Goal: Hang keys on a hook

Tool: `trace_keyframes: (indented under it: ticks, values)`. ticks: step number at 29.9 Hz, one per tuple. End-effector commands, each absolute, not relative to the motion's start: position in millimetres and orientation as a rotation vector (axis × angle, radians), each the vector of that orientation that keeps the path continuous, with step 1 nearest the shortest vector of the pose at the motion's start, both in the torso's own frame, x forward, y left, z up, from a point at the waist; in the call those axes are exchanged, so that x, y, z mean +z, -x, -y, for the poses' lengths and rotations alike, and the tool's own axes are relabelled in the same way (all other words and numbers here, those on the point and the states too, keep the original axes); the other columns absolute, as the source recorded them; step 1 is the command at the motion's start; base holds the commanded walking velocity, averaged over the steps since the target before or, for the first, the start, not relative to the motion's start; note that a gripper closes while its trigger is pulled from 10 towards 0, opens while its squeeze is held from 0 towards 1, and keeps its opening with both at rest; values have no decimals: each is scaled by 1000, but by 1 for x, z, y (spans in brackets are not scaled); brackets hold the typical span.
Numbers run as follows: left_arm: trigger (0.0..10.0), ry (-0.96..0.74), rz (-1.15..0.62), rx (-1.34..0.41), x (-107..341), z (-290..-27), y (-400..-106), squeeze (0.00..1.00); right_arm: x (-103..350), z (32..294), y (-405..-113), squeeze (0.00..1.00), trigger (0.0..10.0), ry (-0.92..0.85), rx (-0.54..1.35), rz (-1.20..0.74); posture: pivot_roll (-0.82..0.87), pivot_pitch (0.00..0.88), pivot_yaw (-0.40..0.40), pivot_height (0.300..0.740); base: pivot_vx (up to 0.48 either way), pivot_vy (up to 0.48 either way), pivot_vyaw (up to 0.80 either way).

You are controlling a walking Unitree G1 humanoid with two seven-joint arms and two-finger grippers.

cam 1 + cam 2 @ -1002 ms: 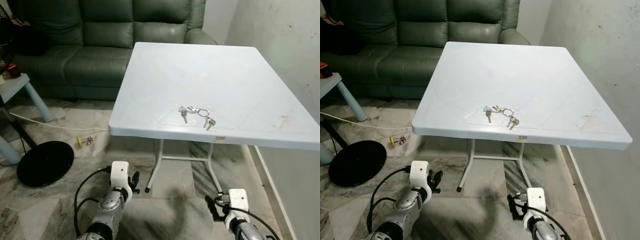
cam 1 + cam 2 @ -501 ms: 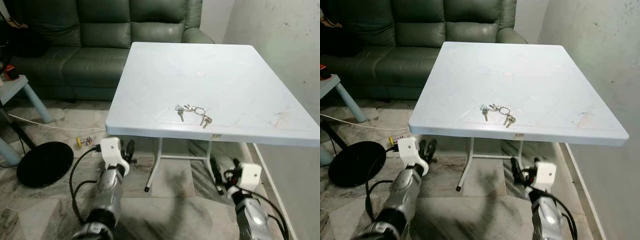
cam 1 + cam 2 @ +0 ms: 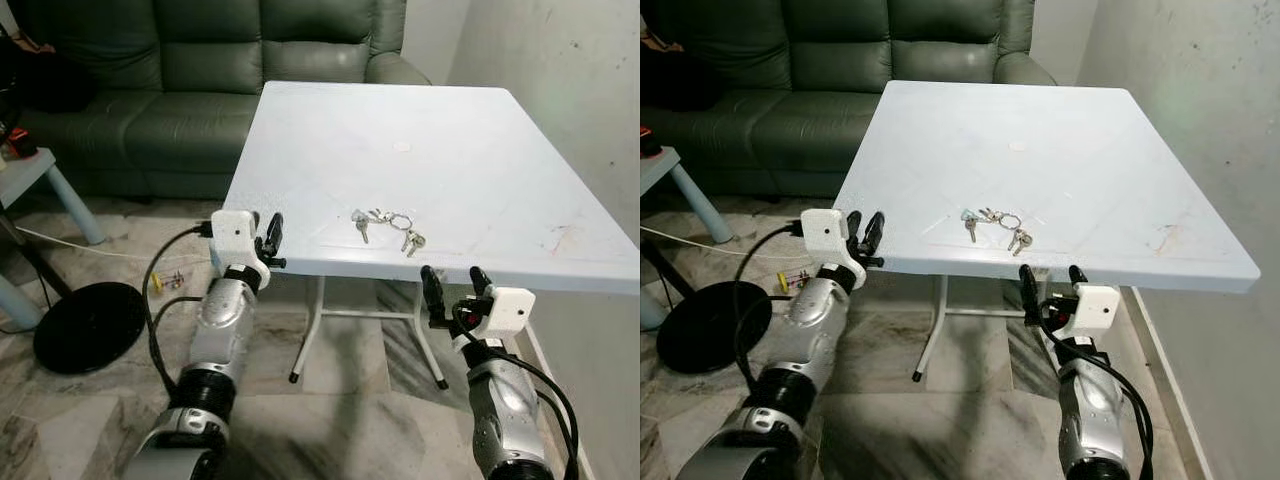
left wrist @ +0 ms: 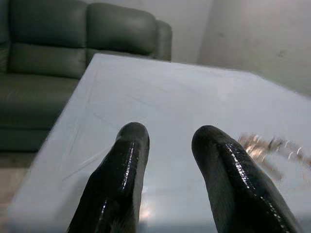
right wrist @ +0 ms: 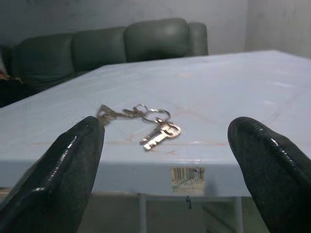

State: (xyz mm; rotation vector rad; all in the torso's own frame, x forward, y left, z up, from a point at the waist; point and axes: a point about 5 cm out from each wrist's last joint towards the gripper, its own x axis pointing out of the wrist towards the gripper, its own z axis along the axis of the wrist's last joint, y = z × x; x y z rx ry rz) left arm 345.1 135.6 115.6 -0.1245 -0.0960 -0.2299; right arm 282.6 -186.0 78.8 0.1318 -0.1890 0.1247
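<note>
Keys point(image 3: 388, 225) lie flat on the white tabletop point(image 3: 480, 150) close to its near edge, about midway along it: a bunch of small silvery metal keys fanned out from a thin round ring (one has a greenish head). Right gripper point(image 3: 452, 287) is raised just in front of that near edge, slightly above the tabletop's height, jaws wide and empty. Left gripper point(image 3: 264, 233) is up at the near left corner of the smooth plastic tabletop, jaws narrowly parted, empty; green leather sofa point(image 3: 200, 70) behind.
</note>
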Motion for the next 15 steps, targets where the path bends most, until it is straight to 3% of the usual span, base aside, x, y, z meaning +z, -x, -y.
trace_keyframes:
  ticks: [1,11,15]
  values:
    - [10000,84,99,-254,115,-141,-341,0,85,185,-282,0,10000,-90,158,195,90,0,-11,740,0,0,0]
    - [10000,0,110,-387,115,-136,-315,0,95,178,-269,0,10000,-7,268,160,97,0,-15,740,0,0,0]
    - [10000,121,104,-381,114,-140,-300,0,104,181,-253,0,10000,-104,238,213,96,0,-21,740,0,0,0]
